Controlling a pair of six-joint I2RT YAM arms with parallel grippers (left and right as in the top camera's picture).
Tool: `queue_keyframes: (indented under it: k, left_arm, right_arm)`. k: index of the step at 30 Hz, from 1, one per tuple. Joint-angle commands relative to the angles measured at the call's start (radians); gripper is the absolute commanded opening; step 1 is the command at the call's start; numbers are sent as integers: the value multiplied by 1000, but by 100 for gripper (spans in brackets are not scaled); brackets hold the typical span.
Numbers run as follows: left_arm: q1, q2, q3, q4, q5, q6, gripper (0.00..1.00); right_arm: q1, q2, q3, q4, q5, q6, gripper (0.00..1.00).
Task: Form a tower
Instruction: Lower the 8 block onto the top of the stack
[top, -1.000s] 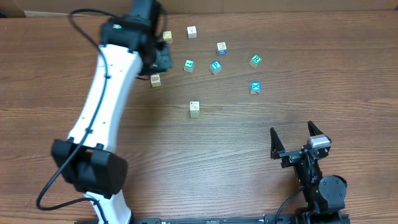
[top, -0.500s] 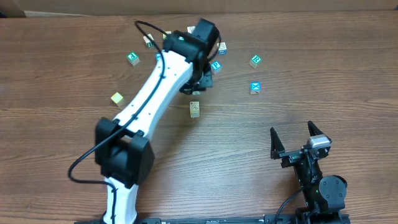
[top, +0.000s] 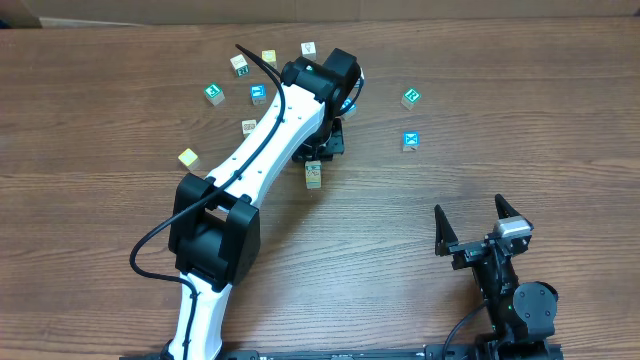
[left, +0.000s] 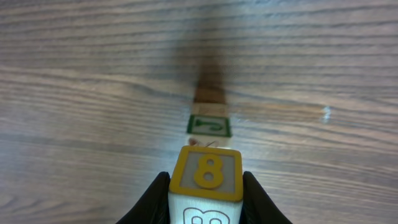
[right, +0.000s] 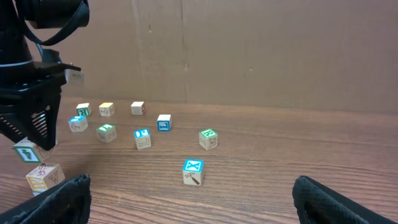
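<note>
Holding: one cube (left: 206, 173), yellow-framed 8 on the face toward the wrist camera, clamped in the left gripper (left: 205, 190); black fingers tight on both flanks.
Tower position: tower (top: 313, 176) near the middle of the counter (top: 560, 150), upright, only a short stub; green-marked face toward the left wrist view; one cube high or two, cannot tell.
Key relation: tower just ahead of the held cube in the left wrist view, nearly on the same centre line, not touching; from overhead, just on the arm-base side of the gripper. By judgement, a short shift across, then a straight descent.
Long axis: vertical; narrow footprint, so squaring of faces likely to matter.
Nearer arm: left, almost over the spot. Right gripper (top: 468, 206) well apart, low near its own base, fingers spread wide, nothing between them.
Counts: arms, two; cubes in a grip, one; towers, one; loose cubes (top: 258, 94), nine in plain overhead view, scattered on the far side, possibly more under the arm.
Risk, as judged: off-centre release, stub tipped over.
</note>
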Motion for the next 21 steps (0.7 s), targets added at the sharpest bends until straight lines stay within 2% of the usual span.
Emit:
queue_keyframes:
  k: [1, 21]
  left_arm:
    - [-4, 3, -1, -13, -29, -3, 4]
    - [-49, 3, -33, -2, -105, -51, 5]
  right_arm:
    - [6, -9, -10, 3, 6, -2, 100]
    - [6, -9, -10, 3, 6, -2, 100]
